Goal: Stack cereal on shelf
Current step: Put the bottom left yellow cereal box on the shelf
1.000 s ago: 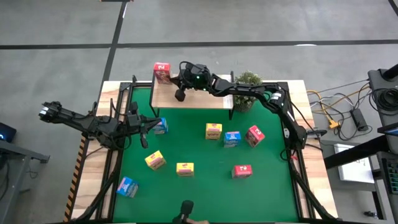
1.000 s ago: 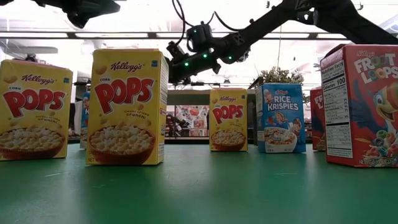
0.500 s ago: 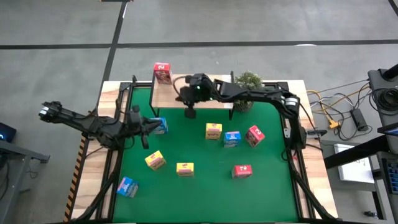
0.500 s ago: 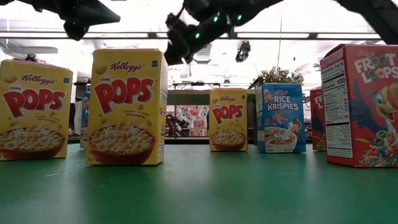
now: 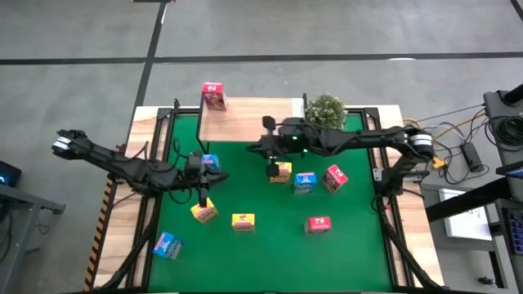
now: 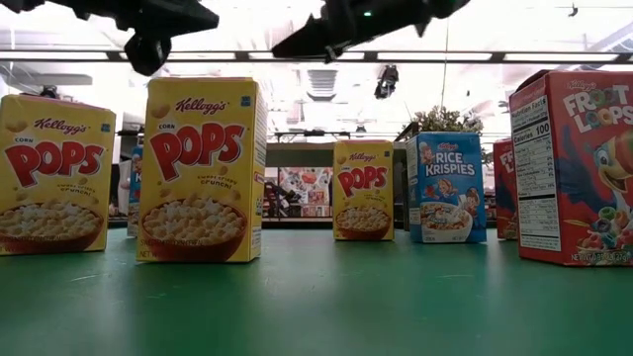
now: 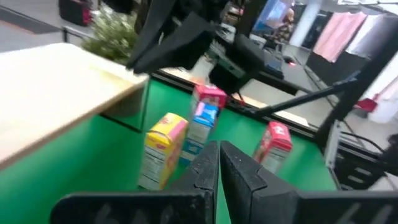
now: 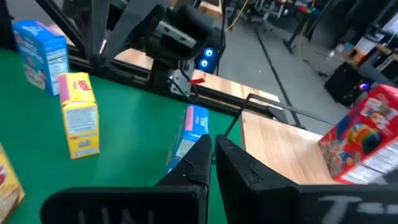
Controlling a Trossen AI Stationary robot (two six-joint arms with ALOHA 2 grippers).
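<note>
Both claws closed and empty: right claw (image 5: 273,169) at frame centre over yellow cereal box (image 5: 281,172) should open wide, descend square, then carry to shelf (image 5: 245,122); left claw (image 5: 202,198) likewise.

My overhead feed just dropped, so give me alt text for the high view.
One pink-red cereal box stands on the shelf; eight more sit scattered on the green table. The right hand hovers by a yellow box, the left hand over another yellow box.
</note>
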